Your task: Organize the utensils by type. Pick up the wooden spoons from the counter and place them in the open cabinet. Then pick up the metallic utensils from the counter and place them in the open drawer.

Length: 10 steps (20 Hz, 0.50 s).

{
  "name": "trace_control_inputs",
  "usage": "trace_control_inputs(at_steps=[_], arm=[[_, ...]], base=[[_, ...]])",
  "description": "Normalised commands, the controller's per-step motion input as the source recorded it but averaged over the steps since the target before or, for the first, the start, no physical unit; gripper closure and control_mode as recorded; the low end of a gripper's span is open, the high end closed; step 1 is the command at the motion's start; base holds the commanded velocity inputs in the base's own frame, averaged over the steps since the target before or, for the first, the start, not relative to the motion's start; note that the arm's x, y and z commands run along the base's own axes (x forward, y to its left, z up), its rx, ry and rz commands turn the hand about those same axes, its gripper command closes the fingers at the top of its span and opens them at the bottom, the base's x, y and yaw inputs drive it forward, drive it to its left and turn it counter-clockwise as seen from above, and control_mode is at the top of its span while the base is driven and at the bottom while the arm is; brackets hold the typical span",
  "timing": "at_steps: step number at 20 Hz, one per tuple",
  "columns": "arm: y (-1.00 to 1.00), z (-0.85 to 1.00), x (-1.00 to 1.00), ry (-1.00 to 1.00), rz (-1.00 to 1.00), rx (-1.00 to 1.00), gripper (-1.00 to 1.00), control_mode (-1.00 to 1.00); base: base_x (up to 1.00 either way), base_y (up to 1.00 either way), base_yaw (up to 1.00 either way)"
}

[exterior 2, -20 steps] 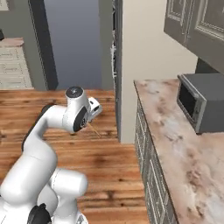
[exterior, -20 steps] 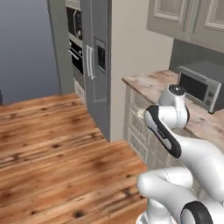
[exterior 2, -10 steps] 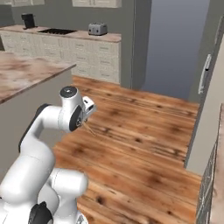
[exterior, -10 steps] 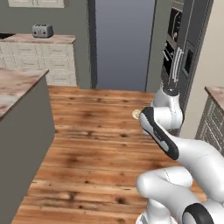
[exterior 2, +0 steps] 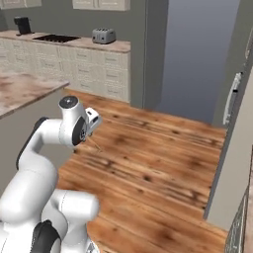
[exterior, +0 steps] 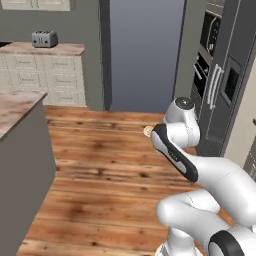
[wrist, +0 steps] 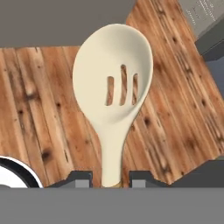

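My gripper (wrist: 111, 179) is shut on the handle of a wooden spoon (wrist: 114, 87), whose pale slotted bowl points away from the hand over the wood floor. The left base view has the spoon's bowl (exterior: 148, 131) peeking out left of the wrist, at about chest height. In the right base view the gripper (exterior 2: 94, 121) hangs off the raised forearm, with the thin handle (exterior 2: 95, 144) slanting below it. The open cabinet, the open drawer and the metallic utensils are out of view.
A stone-topped island (exterior: 17, 107) stands close on the left. A back counter (exterior 2: 74, 42) carries a toaster (exterior 2: 103, 35). A tall dark fridge and oven wall (exterior: 225, 85) rises on the right. Open wood floor (exterior 2: 158, 158) lies ahead, with a doorway (exterior: 145, 50) beyond.
The whole picture has swung: the base has turned away from the counter with the grey toaster oven toward the open room. The spoon stays in the gripper.
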Motion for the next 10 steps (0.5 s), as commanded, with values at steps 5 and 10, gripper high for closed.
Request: trace_control_inputs(at_steps=[5, 10], arm=[[0.00, 0.00, 0.00, 0.00, 0.00, 0.00, 1.00, 1.00], [0.00, 0.00, 0.00, 0.00, 0.00, 0.00, 1.00, 1.00]], base=[[1.00, 0.00, 0.06], [1.00, 0.00, 0.07]])
